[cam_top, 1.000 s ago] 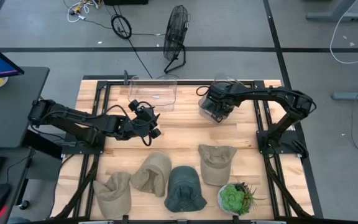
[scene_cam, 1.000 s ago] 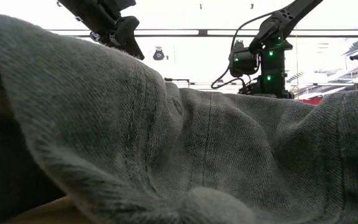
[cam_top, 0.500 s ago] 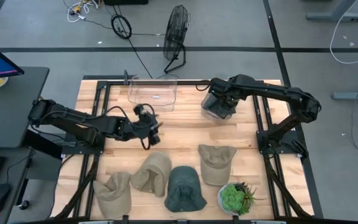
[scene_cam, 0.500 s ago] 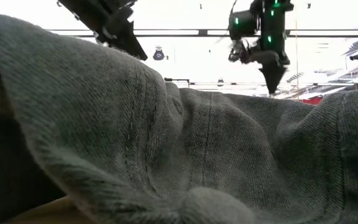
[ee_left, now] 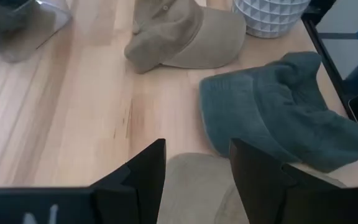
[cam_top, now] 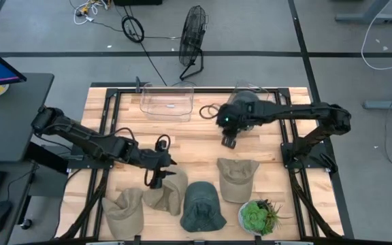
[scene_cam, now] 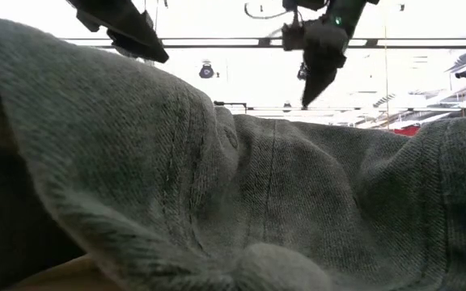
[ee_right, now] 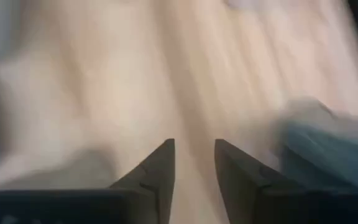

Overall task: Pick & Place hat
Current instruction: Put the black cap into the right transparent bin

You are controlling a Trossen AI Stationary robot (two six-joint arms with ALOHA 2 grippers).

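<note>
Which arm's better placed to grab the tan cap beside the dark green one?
Left. The left gripper is open right at the crumpled tan cap, which shows between its fingers in the left wrist view. The right gripper hangs open over bare wood, farther away.

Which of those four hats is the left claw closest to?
The tan hat second from the left in the row; the left gripper hangs open right at its edge, while the other tan hats and the dark green hat lie farther off.
</note>
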